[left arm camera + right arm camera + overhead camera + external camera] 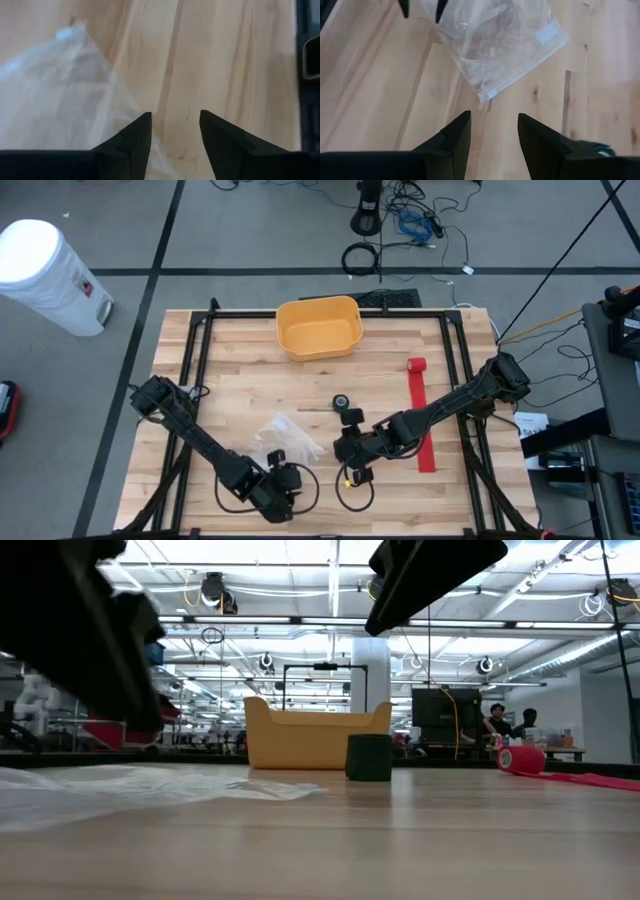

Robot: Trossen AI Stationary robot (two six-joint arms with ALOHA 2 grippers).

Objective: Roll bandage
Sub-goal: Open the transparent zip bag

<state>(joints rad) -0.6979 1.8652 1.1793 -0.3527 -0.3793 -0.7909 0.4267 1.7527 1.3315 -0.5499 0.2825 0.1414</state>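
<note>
Table: a wooden top inside a dark frame carried everything, with both arms reaching in over its near half.
Bin: a yellow tub sat at the far middle edge, well apart from both hands.
Plastic bag: a clear, crumpled zip bag lay near the left arm, limp and likely slippery; it played no evident part in the rolling.
Bandage: a red strip lay unrolled along the right side of the table, its far end already wound into a small roll. It looked light, soft and floppy, so it would probably buckle if pushed and slide on the wood if dragged.
Where to hold: the wound end seemed the firmest part to pinch, across its sides; the loose near end would likely need pinning flat so the strip stayed taut.
Dark roll: a small black cylinder stood upright mid-table, just beyond the right hand.
Left hand: narrowly parted and empty, above the bag's edge near the front of the table.
Right hand: narrowly parted and empty, over bare wood well left of the bandage, not touching it.
</note>
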